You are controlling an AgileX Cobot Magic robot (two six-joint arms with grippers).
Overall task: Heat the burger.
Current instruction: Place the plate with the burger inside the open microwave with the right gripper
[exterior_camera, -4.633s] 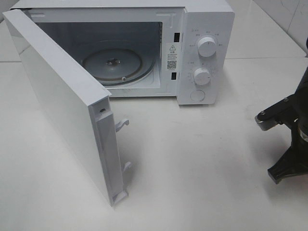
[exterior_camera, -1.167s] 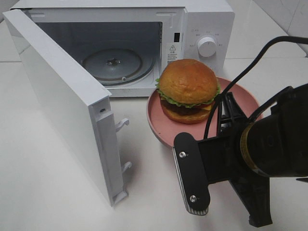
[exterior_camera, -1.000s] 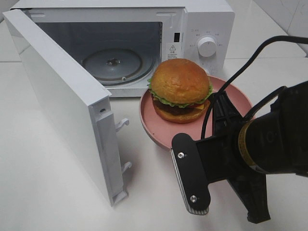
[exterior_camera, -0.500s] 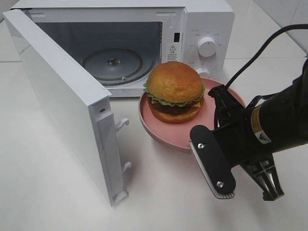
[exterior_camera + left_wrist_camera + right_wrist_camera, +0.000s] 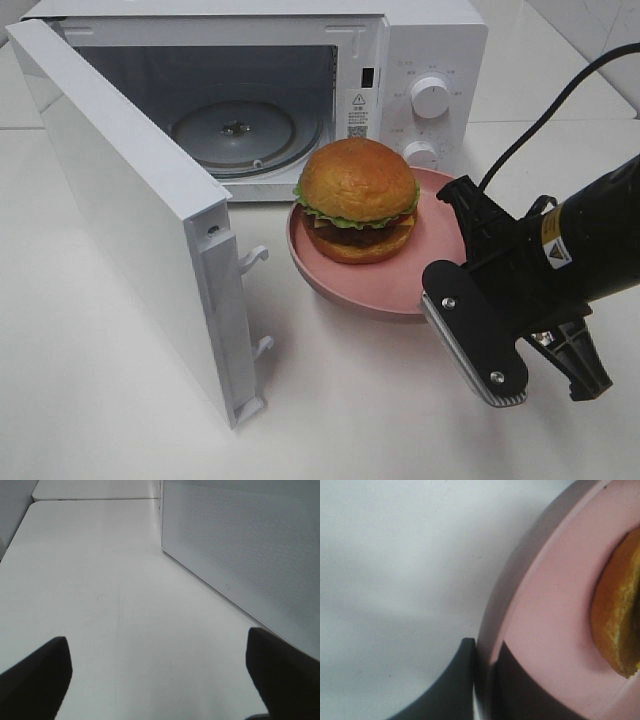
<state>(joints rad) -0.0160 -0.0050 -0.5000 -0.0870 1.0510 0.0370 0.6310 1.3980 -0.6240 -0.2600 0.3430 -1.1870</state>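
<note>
Gripping the pink plate point(image 5: 385, 285) by its rim on the side away from the door, the right gripper point(image 5: 456, 196) is pinching it with one finger above and one below, the jaws clamped shut on that thin edge. The burger point(image 5: 357, 198) is sitting upright towards the far side of the plate, so from the jaws it is lying across the dish towards the open door point(image 5: 130, 220). The plate is hanging just in front of the microwave point(image 5: 430, 40), a little to the side of the opening, with its far rim near the post that separates the cavity from the knobs. I cannot tell whether it is resting on the table point(image 5: 120, 420) or floating just above it.

The glass turntable point(image 5: 236, 131) is waiting inside, farther back and towards the door side, so I am judging that the load is needing to travel inward and sideways, slipping between post and door. The left gripper point(image 5: 160, 675) is idling with its fingers wide apart and nothing between them, low over bare table beside the door's outer face, so the right arm is the nearer one by far.
</note>
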